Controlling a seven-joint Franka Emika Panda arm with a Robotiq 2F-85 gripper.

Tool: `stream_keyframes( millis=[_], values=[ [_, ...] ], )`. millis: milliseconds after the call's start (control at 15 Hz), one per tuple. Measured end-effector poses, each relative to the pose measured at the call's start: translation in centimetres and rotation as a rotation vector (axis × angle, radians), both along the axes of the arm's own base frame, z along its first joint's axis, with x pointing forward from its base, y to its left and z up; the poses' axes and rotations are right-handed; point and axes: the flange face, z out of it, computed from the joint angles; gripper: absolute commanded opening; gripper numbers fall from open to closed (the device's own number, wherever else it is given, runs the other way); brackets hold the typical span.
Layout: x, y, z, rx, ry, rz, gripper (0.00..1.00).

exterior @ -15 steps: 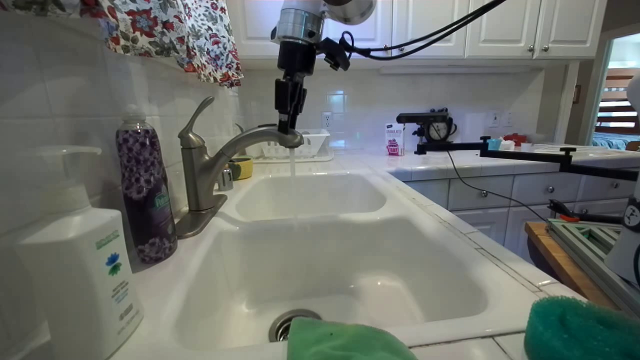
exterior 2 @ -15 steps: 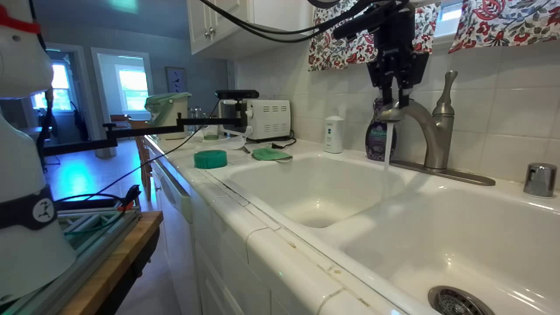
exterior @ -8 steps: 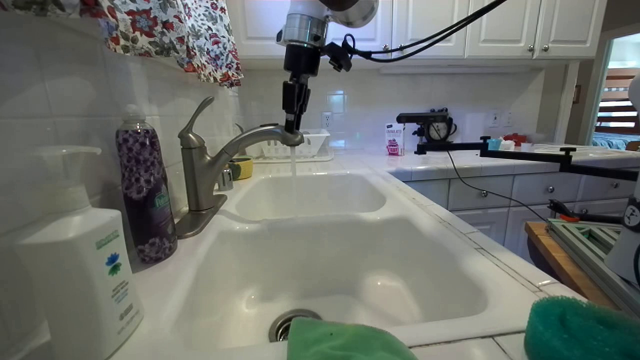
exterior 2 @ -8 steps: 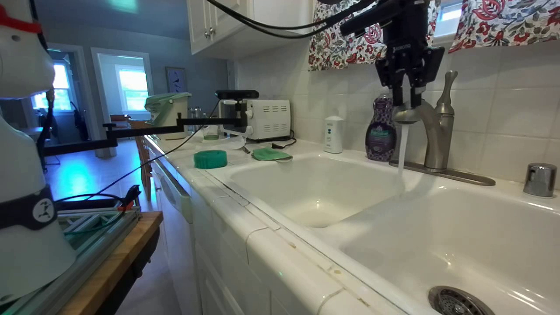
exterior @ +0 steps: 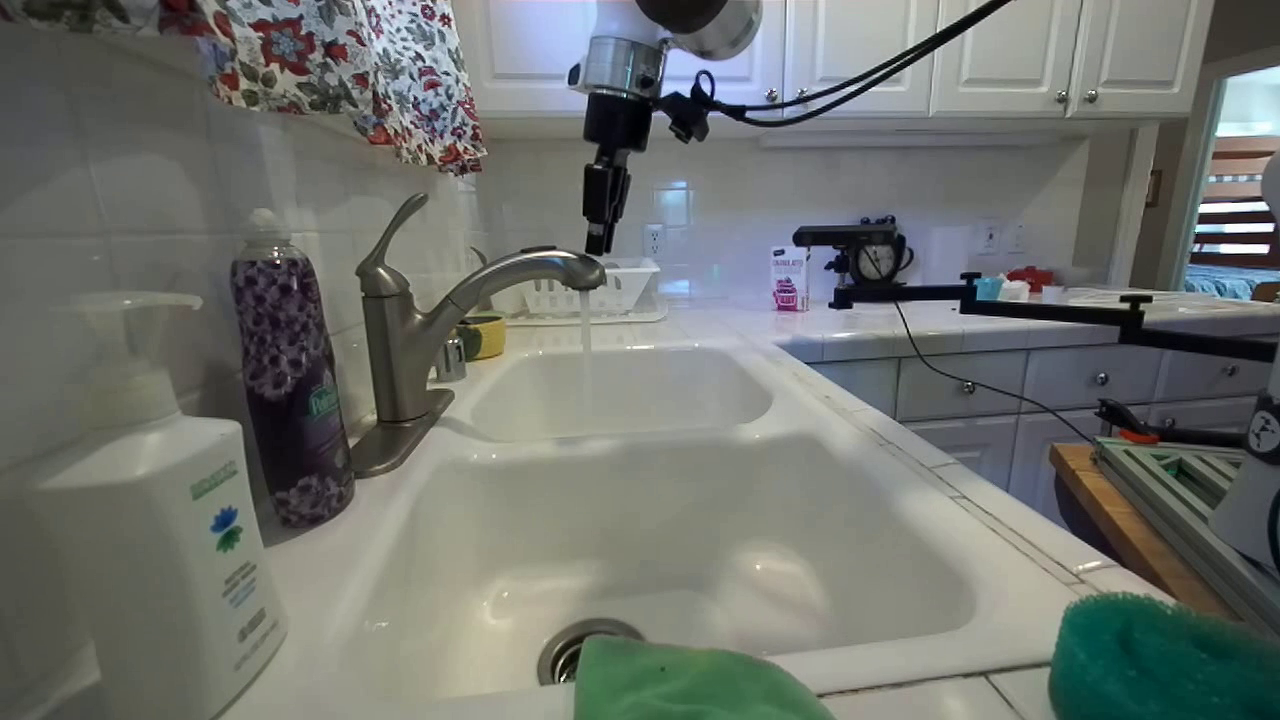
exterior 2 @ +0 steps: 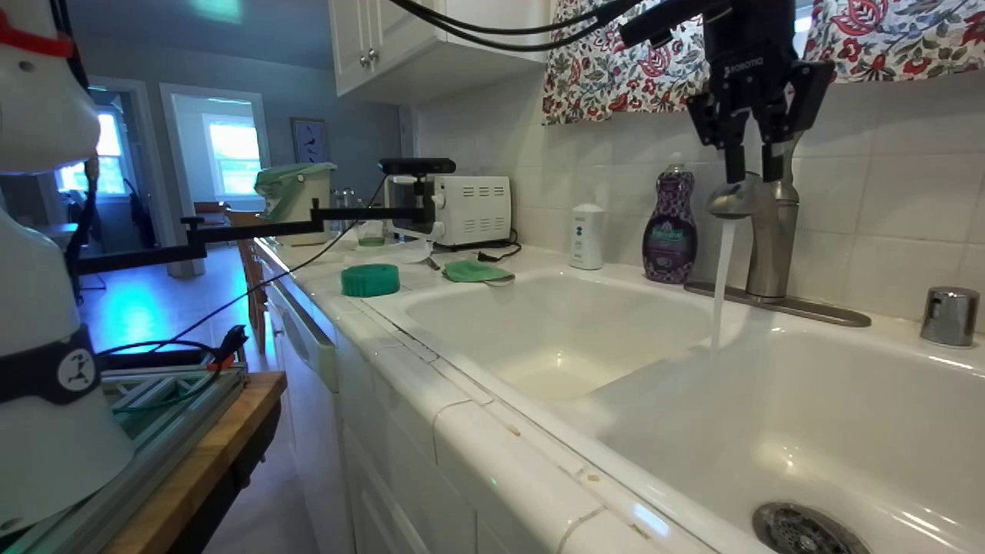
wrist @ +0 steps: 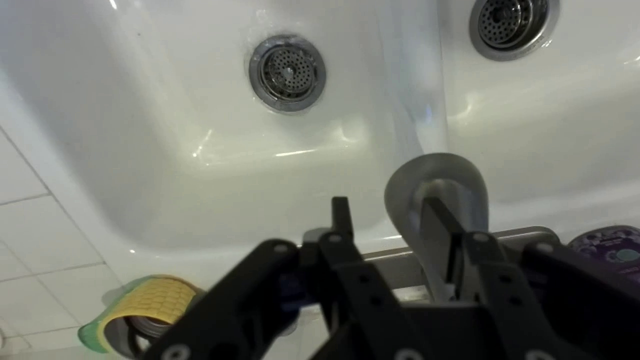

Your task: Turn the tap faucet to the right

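Note:
The brushed grey tap faucet (exterior: 395, 350) stands behind the sink, its arched spout over the divider between the two basins. Water runs from the spout. Its slim lever handle (exterior: 395, 235) points up; in an exterior view my gripper mostly hides it. My gripper (exterior 2: 754, 177) points down just above the spout head, with a gap between its fingers. In the wrist view the gripper (wrist: 386, 200) is open and holds nothing; one finger (wrist: 442, 220) overlaps the spout (wrist: 435, 165), the other is to the left over the basin. I cannot tell whether a fingertip touches the spout.
A purple-patterned bottle (exterior 2: 670, 227) and white soap dispenser (exterior 2: 587, 238) stand by the faucet. A chrome cap (exterior 2: 950, 315) and a yellow-green holder (wrist: 150, 305) are on the sink's other side. A green cloth (exterior: 690, 680) and teal sponge (exterior: 1150, 660) lie on the counter.
The fingers straddled the spout; the gripper has since moved sideways. The spout has swung away from the soap dispenser's side, and the water stream moved with it.

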Motion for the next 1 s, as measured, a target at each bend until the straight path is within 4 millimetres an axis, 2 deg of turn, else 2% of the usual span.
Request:
stream_keyframes(
  millis=[67, 133, 200, 267, 333, 600, 667, 733, 800, 867, 1000],
  values=[
    [0.1, -0.3, -0.1, -0.003, 0.000, 0.002, 0.43],
    [0.2, -0.4, -0.1, -0.004, -0.001, 0.007, 0.37],
    [0.3, -0.2, -0.1, -0.003, -0.002, 0.011, 0.38],
    [0.3, 0.2, 0.1, 0.001, -0.002, 0.017, 0.34],
    [0.3, 0.9, 0.3, 0.012, -0.004, 0.024, 0.36],
    [-0.4, 4.4, 1.5, 0.057, 0.020, 0.066, 0.32],
    [-0.6, 5.1, 1.6, 0.063, 0.037, 0.076, 0.26],
    [-0.9, 5.7, 1.6, 0.066, 0.054, 0.083, 0.12],
    [-1.1, 6.1, 1.4, 0.067, 0.071, 0.089, 0.03],
    [-1.2, 6.4, 1.3, 0.067, 0.082, 0.093, 0.00],
    [-1.2, 6.5, 0.8, 0.068, 0.094, 0.093, 0.00]
  ],
)
